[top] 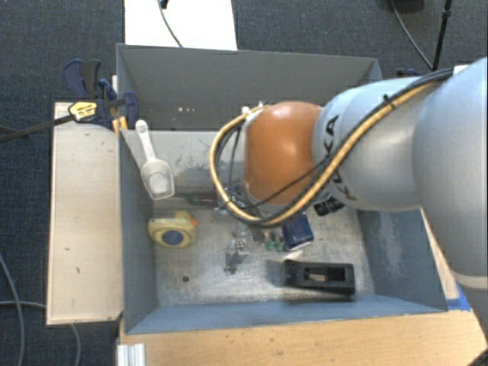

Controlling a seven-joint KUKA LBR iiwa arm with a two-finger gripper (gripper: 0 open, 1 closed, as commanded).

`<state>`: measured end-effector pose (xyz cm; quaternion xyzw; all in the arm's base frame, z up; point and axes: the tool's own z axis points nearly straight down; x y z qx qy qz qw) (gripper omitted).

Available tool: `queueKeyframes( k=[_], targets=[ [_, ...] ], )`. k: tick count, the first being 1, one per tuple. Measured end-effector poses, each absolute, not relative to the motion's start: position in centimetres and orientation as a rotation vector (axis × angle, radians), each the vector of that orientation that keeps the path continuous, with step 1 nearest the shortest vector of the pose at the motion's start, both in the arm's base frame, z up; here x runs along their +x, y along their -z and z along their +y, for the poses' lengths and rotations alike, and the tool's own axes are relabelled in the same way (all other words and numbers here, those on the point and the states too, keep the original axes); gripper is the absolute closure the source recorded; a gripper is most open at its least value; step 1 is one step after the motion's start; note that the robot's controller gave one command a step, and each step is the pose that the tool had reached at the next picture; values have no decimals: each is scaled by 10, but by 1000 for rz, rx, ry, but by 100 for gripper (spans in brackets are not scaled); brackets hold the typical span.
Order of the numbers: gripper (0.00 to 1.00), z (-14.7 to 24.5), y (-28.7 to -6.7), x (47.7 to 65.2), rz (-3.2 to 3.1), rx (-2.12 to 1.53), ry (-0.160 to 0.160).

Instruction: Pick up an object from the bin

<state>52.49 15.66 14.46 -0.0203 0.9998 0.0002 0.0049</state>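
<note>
Camera view, looking down into the grey bin (191, 82). The arm enters from the right, and its hand (235, 256) hangs low over a cluster of small objects near the bin's middle; whether it is released or clenched cannot be told. A blue object (299, 232) lies just right of the hand. A black box (320, 275) lies right and nearer, its long axis running left to right. A yellow tape measure (172, 231) lies to the left, well apart. The blue object is probably the closest candidate, reached by a short move to the right.
</note>
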Motion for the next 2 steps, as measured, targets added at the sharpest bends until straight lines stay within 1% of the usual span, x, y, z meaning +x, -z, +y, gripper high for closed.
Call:
queueKeyframes(
  k=[1, 2],
  targets=[
    [0, 215, -121, 556, 3132, -252, -1],
    [100, 213, -74, 568, 3139, -116, -4]
  ],
)
